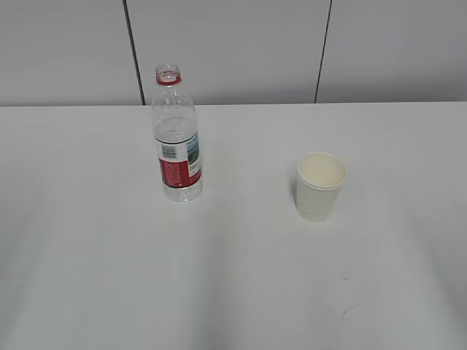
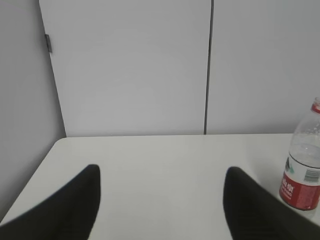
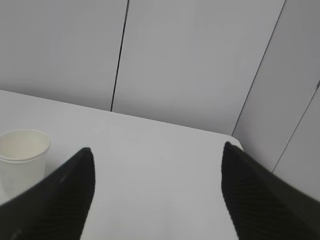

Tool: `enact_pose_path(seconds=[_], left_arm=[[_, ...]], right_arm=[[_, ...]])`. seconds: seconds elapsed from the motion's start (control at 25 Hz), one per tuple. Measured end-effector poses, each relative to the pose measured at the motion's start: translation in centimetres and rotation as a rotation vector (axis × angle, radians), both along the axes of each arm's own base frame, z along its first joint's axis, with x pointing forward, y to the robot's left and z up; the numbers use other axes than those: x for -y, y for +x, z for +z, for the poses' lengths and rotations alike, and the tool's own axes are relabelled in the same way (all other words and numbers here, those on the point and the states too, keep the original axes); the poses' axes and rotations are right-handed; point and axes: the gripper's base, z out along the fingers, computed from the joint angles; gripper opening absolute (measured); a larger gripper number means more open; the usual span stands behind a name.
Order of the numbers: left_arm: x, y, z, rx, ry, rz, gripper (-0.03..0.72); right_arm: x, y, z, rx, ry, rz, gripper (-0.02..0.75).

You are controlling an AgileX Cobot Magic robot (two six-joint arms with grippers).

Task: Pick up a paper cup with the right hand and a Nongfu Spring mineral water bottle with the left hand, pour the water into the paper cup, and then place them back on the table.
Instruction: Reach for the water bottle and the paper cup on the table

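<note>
The clear Nongfu Spring bottle (image 1: 176,138) stands upright and uncapped on the white table (image 1: 233,277), left of centre; water fills only its lower part. The cream paper cup (image 1: 319,186) stands upright to its right and looks empty. Neither arm shows in the exterior view. In the left wrist view my left gripper (image 2: 162,175) is open and empty, with the bottle (image 2: 303,165) at the far right, beyond the right finger. In the right wrist view my right gripper (image 3: 157,155) is open and empty, with the cup (image 3: 21,160) at the far left, beside the left finger.
A grey panelled wall (image 1: 233,44) runs behind the table. A small dark scuff (image 1: 350,309) marks the tabletop near the front right. The table's left edge (image 2: 37,172) and its far right corner (image 3: 235,142) show in the wrist views.
</note>
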Motion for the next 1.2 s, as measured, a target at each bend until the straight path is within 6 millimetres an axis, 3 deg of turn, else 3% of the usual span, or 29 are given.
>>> enact_pose_path(seconds=[0.72,1.2], left_arm=[[0.5,3.8,0.0,-0.029,0.047,-0.065,0.463],[0.7,6.3,-1.2,-0.075,0.090,-0.080,0.463]], right_arm=[[0.5,1.8,-1.1,-0.027,0.005,-0.036,0.582],[0.4,2.8,-1.4,-0.063,0.005,-0.018,0.582]])
